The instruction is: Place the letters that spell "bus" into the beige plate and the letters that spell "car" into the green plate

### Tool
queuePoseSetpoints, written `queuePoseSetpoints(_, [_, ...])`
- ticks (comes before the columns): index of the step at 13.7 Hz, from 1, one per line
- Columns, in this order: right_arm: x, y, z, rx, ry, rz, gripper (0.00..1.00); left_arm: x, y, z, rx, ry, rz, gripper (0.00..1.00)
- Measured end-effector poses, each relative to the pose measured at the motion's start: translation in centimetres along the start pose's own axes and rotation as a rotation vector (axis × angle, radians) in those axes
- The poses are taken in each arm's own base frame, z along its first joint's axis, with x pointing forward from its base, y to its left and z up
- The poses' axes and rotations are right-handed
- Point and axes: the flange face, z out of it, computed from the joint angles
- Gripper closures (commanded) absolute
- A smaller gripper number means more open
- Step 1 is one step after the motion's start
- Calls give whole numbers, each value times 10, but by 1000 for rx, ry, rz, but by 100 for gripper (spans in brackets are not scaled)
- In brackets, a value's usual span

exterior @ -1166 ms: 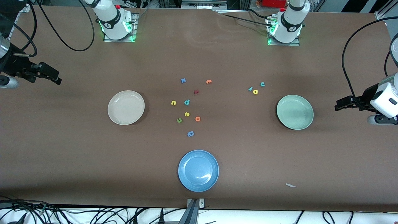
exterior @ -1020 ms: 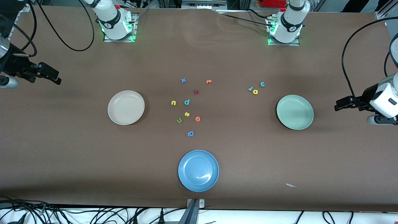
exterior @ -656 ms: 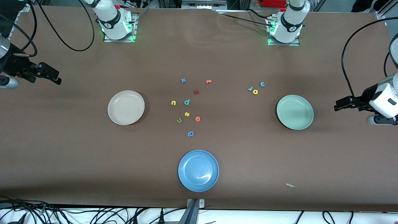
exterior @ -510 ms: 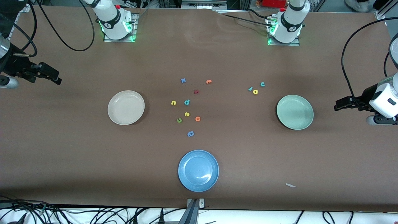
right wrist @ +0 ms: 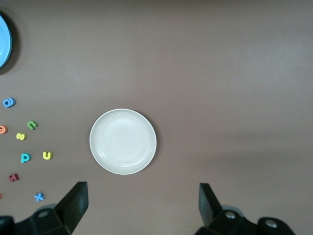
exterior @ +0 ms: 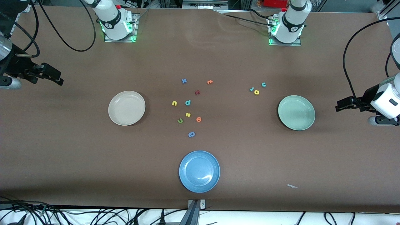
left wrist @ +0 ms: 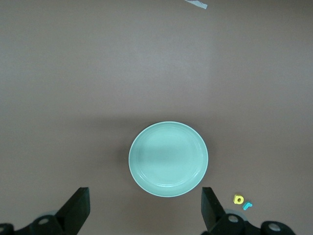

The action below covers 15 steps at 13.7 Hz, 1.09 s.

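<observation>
- A blue plate (exterior: 199, 171) is sitting nearest the front camera, close to the table (exterior: 78, 150) edge, with wide bare brown table on both sides of it.
- A small white scrap (exterior: 292, 186) is lying near that same edge, toward the left arm's end.
- A darker blue letter (exterior: 191, 134) is lying a little farther back, with a green u (exterior: 180, 120) and an orange letter (exterior: 198, 119) just after it.
- The yellow s (exterior: 187, 114), yellow u (exterior: 174, 103) and teal b (exterior: 187, 102) are lying loose in this middle bunch, apart from each other.
- The beige plate (exterior: 126, 108) is sitting toward the right arm's end with nothing in it; open table is lying all around it.
- The green plate (exterior: 296, 112) is sitting toward the left arm's end, also with nothing in it.
- The yellow a (exterior: 256, 92), teal r (exterior: 251, 89) and teal c (exterior: 263, 84) are lying close together, a little farther back than the green plate.
- A dark red letter (exterior: 197, 92), an orange t (exterior: 209, 82) and a blue x (exterior: 184, 81) are lying farthest back; the red one is hard to read.
- The left gripper (exterior: 340, 107) is being held wide apart, gripping nothing, over the table's end near the green plate.
- The right gripper (exterior: 57, 80) is being held wide apart too, gripping nothing, over the other end; both arms are being cut off by the picture edges.
</observation>
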Motion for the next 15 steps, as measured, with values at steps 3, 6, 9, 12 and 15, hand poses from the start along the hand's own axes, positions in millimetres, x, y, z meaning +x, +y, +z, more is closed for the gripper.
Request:
queuePoseSetpoints(3, [0, 0, 0, 0, 0, 0, 0, 0, 2, 0, 0, -2, 3, 0])
queuePoseSetpoints(6, [0, 0, 0, 0, 0, 0, 0, -1, 6, 2, -1, -12, 10, 0])
queuePoseSetpoints(9, [0, 0, 0, 0, 0, 0, 0, -1, 8, 5, -1, -22, 13, 0])
queuePoseSetpoints(12, [0, 0, 0, 0, 0, 0, 0, -1, 8, 6, -2, -23, 13, 0])
queuePoseSetpoints(15, [0, 0, 0, 0, 0, 0, 0, -1, 8, 6, -2, -24, 13, 0])
